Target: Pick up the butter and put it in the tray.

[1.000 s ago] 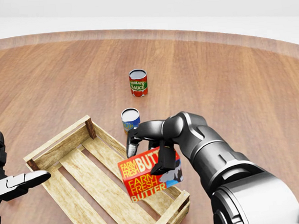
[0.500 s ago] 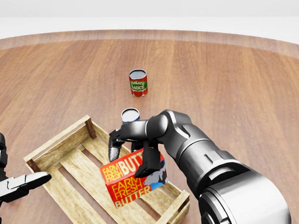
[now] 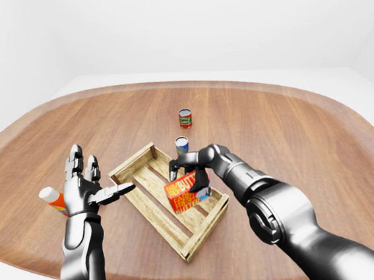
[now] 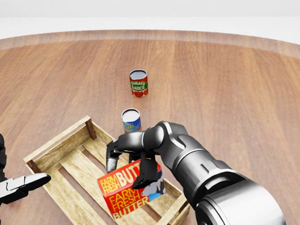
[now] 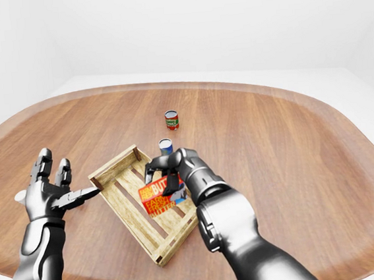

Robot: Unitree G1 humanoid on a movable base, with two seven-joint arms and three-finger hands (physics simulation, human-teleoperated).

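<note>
Right robot hand (image 4: 135, 162) has its fingers closed round the butter (image 4: 129, 191), holding the box tilted inside the wooden tray (image 4: 59, 144). Left robot hand (image 3: 86, 189) hovers empty near the counter's (image 3: 305, 128) left edge, fingers spread.

Right robot hand (image 4: 130, 160) curled, gripping; left robot hand (image 3: 85, 186) splayed.
</note>
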